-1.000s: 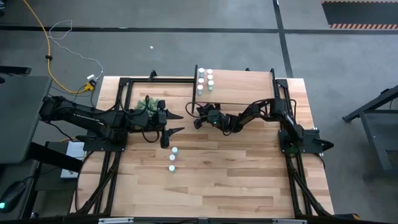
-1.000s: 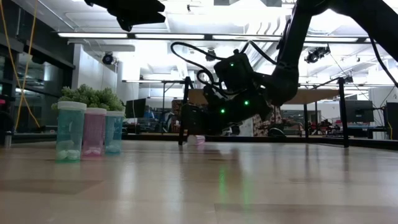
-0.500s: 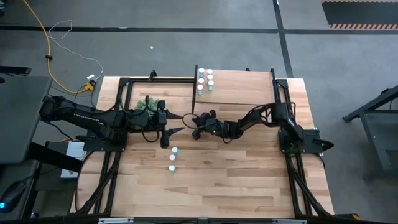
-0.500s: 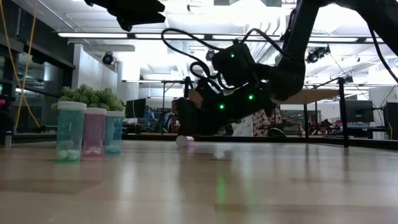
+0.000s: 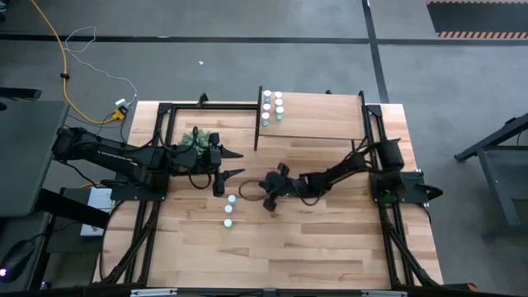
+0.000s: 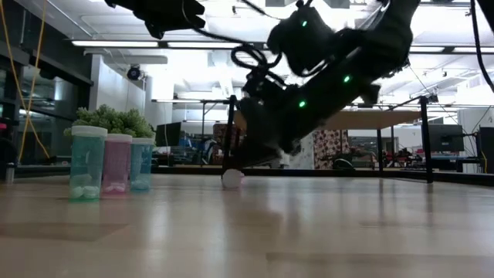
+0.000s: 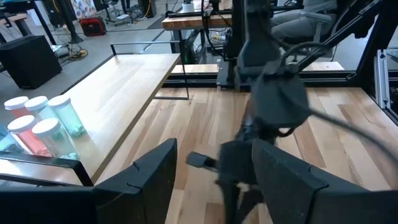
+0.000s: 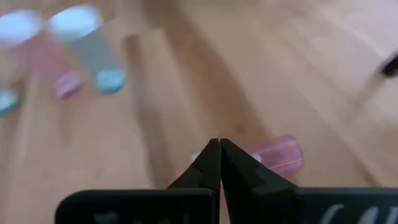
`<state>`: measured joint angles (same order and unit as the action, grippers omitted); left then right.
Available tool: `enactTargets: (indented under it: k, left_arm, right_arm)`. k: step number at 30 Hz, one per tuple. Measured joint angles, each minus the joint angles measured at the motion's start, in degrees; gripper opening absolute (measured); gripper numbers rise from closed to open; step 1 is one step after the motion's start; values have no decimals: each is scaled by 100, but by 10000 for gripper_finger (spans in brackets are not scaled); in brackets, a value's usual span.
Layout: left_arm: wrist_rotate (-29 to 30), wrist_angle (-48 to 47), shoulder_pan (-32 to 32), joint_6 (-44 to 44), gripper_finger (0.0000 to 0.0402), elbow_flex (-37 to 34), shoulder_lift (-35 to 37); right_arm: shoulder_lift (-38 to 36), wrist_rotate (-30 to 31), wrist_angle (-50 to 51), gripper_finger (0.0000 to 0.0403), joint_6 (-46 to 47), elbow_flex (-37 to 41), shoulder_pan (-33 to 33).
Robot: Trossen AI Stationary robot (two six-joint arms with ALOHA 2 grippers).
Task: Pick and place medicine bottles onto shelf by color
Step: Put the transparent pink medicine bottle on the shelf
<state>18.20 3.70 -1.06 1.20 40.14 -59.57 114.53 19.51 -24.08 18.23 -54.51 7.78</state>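
High view shows the right gripper [image 5: 262, 191] reaching across the middle of the table [image 5: 330, 239], its arm running out toward three o'clock to its base. At its nine o'clock, just beside it, three bottles stand upright on the wood in a short line. In the right wrist view the right gripper [image 8: 219, 163] has its two dark fingers [image 8: 205, 165] pressed together with nothing between them, and a pink bottle [image 8: 278, 154] lies on its side just past the tips; whether it touches them cannot be told. Two blurred bottles stand farther off in that view. The low view shows the same tipped bottle [image 6: 232, 178] resting on the tabletop under the right arm, its white end toward the camera.

The left gripper [image 5: 231, 163] waits near the table's nine o'clock side, beside the green plant [image 5: 195, 138], jaws partly open and empty.

The shelf [image 5: 322, 115] sits at the table's twelve o'clock edge. A cluster of bottles [image 5: 272, 107] stands at its nine o'clock end. In the low view three bottles [image 6: 116, 163], teal, pink and bluish, stand side by side.
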Motion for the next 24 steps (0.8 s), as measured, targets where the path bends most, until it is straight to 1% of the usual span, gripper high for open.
enactTargets:
  k: [4, 7, 11, 13, 14, 16, 19, 24]
  left_arm:
    - [0, 4, 0, -8, 200, 2, 0]
    - [0, 4, 0, -10, 200, 2, 0]
    - [0, 21, 0, -2, 200, 2, 0]
    - [2, 30, 0, 3, 200, 2, 0]
    - [4, 41, 0, 3, 200, 2, 0]
    - [22, 42, 0, 3, 200, 2, 0]
    - [42, 44, 0, 3, 200, 2, 0]
    - [44, 48, 0, 3, 200, 2, 0]
  right_arm:
    - [-309, -279, 367, 0, -717, 6, 139]
    - [-569, -344, 547, 0, -1304, 3, 173]
    - [-920, -474, 656, 0, -1812, -28, 58]
    - [-1047, -646, 1154, 2, -2037, -231, -49]
    - [-1072, -769, 1556, 6, -2176, -391, -96]
    - [-1055, -913, 2602, 23, -2522, -799, -181]
    - [-914, -904, 3951, 66, -3157, -1520, -228]
    - [-496, -878, 5379, 155, -3967, -2535, -226]
